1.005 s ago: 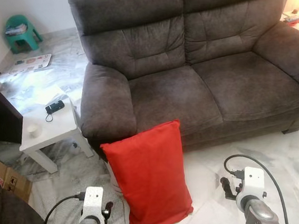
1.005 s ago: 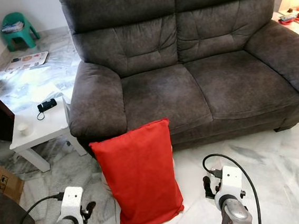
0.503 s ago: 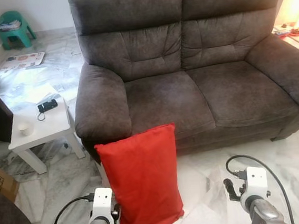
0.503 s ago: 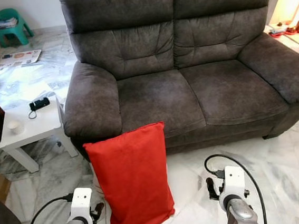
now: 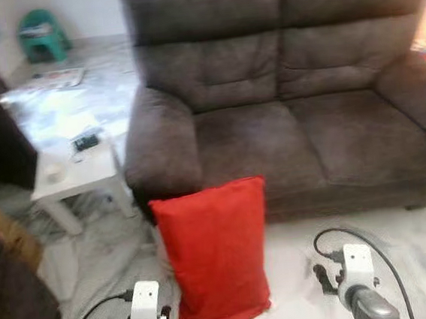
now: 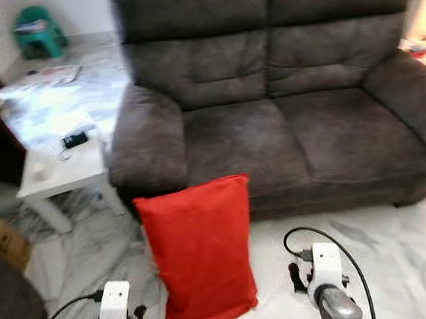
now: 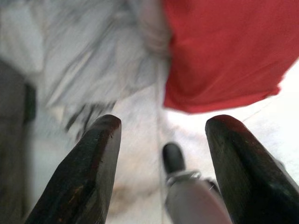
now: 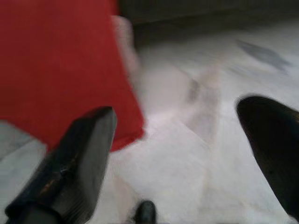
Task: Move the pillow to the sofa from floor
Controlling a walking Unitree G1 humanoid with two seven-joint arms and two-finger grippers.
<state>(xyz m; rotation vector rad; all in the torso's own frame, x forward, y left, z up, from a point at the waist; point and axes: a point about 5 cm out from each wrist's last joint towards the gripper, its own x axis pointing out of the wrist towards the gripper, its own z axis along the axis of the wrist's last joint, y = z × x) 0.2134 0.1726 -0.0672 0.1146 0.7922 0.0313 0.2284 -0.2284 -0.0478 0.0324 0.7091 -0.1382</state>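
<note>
A red pillow (image 5: 216, 253) stands upright on the marble floor, leaning against the front of the dark grey sofa (image 5: 292, 122) near its left armrest. My left gripper (image 7: 161, 135) is low on the pillow's left side, open, with the pillow's bottom corner (image 7: 219, 51) just ahead of its fingers. On the pillow's right side, also low, my right gripper (image 8: 175, 109) is open with the pillow's edge (image 8: 60, 65) beyond one finger. Nothing is between either pair of fingers. Both wrists (image 5: 144, 305) (image 5: 357, 266) show at the bottom of the head views.
A white side table (image 5: 86, 175) with a small black object (image 5: 84, 141) and a cup (image 5: 52, 173) stands left of the sofa. Dark furniture (image 5: 0, 142) lines the left edge. A green stool (image 5: 43, 36) is far back. Bare marble floor (image 5: 418, 253) lies to the right.
The whole picture has shifted and blurred, so the camera moved. The pillow still leans on the sofa, and both arms stay low on either side of it.
</note>
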